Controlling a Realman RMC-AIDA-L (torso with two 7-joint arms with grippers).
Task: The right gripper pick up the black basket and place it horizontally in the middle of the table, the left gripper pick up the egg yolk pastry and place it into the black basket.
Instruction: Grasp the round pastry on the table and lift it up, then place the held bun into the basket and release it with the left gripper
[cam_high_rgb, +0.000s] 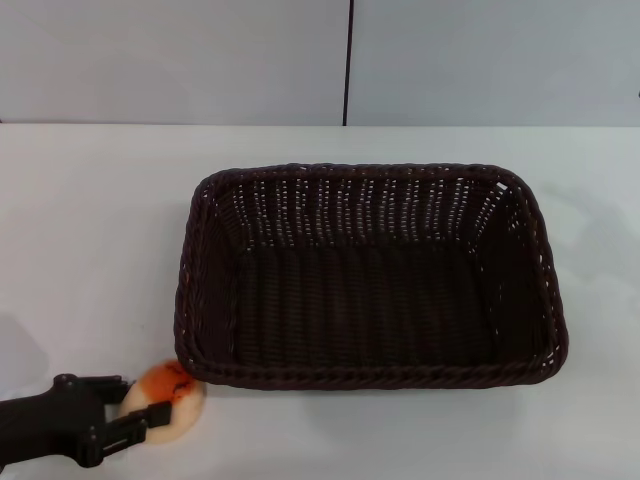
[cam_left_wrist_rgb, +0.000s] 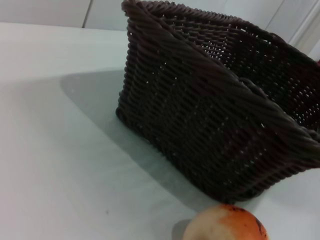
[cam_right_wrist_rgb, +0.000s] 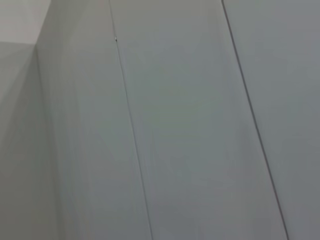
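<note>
The left gripper grips the pastry on the table, beside the basket. Risk: a low lift could strike the rim. The right gripper is unseen.

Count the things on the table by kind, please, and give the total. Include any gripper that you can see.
Black basket: 1
Egg yolk pastry: 1
Left gripper, its fingers on either side of the pastry: 1
Total: 3
The right gripper is not in view.
</note>
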